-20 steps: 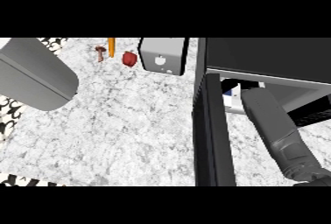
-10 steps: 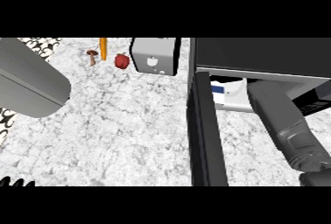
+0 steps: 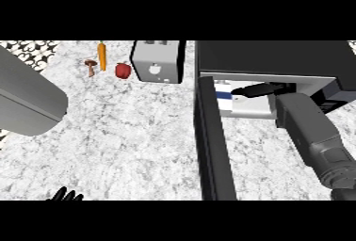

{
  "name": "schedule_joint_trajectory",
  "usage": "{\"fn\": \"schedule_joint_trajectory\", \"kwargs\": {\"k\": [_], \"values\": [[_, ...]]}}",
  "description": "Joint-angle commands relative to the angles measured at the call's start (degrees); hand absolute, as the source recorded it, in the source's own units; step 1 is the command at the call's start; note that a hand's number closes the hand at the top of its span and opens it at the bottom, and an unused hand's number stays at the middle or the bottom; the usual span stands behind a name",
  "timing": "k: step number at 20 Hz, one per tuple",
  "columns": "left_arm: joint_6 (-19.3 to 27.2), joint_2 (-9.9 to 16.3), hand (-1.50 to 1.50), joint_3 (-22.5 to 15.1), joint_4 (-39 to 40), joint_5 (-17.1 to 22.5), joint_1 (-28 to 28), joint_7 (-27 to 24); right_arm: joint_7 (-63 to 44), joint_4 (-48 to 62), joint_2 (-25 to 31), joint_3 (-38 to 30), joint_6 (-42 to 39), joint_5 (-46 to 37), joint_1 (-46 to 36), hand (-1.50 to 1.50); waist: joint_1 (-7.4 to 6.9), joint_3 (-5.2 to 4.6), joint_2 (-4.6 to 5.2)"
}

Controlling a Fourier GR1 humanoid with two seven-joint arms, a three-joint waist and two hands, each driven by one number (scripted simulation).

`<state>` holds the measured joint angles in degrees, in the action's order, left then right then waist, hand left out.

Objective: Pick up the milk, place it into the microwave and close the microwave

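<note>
Right hand point(image 3: 259, 90) partly hides milk point(image 3: 240, 100) inside microwave point(image 3: 278, 59).

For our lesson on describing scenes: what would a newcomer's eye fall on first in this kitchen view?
First, the black microwave at upper right, its door swung open toward the viewer. The right robot hand reaches into it beside the white milk carton with its blue stripe. Next, the silver toaster at top centre, with a carrot, mushroom and red pepper to its left.
</note>
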<state>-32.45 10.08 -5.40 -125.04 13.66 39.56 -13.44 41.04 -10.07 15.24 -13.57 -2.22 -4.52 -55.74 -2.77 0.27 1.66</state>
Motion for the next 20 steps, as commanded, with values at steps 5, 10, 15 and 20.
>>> {"fn": "schedule_joint_trajectory", "kwargs": {"k": [5, 10, 15, 20], "values": [[-0.8, -1.3, -1.50, -7.1, 4.3, -8.6, -5.0, 1.1, 5.4, -0.6, -3.5, -2.7, -12.4, 4.3, 7.3, -1.50, 2.20, -0.20, -1.44], [2.0, -4.1, -1.50, -10.1, 10.1, -15.5, -8.8, 0.2, 8.9, -4.3, -7.2, -0.7, -16.0, 4.0, 15.2, -1.50, 3.56, -0.31, -2.05], [4.9, -6.3, 1.50, -11.0, 12.9, -17.5, -13.2, 2.2, 8.6, -10.3, -5.2, 2.9, -16.9, 2.1, 25.8, -1.50, 5.27, -0.43, -2.62], [8.7, -9.9, 1.50, -13.7, 17.9, -21.1, -21.1, 5.0, 9.7, -18.1, -3.2, 4.8, -17.4, 1.8, 37.3, -1.50, 6.49, -0.46, -2.56]]}}
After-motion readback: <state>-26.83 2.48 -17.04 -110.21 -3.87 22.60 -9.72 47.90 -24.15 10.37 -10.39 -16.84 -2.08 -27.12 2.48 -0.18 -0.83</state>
